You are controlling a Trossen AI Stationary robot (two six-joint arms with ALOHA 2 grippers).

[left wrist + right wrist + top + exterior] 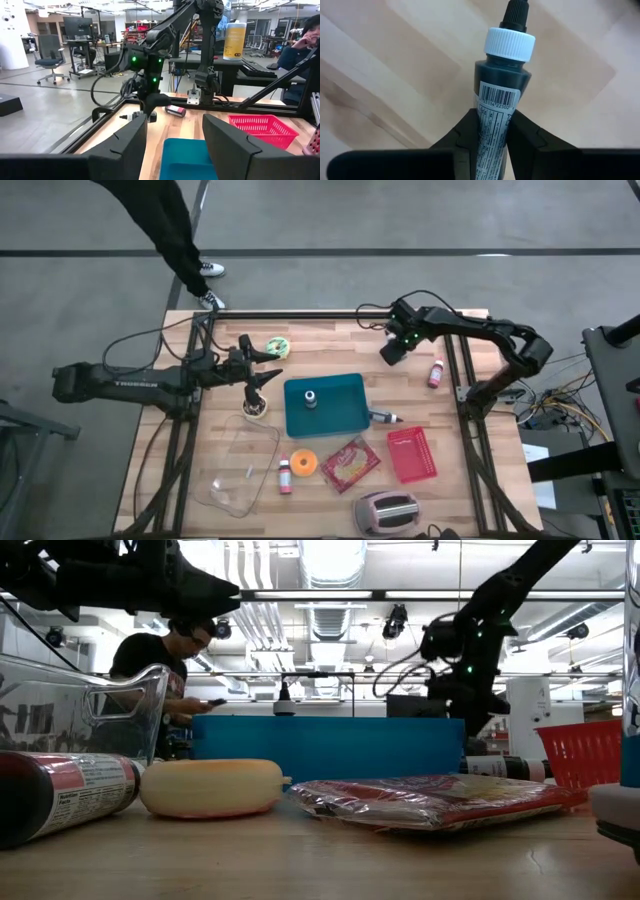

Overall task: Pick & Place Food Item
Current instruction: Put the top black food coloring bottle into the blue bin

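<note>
My right gripper [391, 352] hangs over the table's far right part and is shut on a dark tube [501, 75] with a white cap and a black nozzle. It also shows in the left wrist view [150, 102]. My left gripper [265, 372] is open and empty just left of the teal tray [345, 420]; its fingers [125, 145] point toward the tray. A small dark item [310, 397] stands in the tray. A second dark tube [385, 417] lies on the table at the tray's right edge. My right gripper pinches the tube's labelled body [492, 107] between its two fingers. The tube runs across the fingers, and its white cap [510, 44] and nozzle stick out to the side. The fingers slant down toward the table. The tube seems to be lifted clear of the wood.
On the near half lie a red packet [350, 463], an orange-yellow item [303, 462], a pink bottle [285, 475], a clear container [240, 465], a red basket [412, 455] and a toaster [388, 510]. A red bottle [436, 372] lies at the right. A person [165, 225] stands beyond the far left.
</note>
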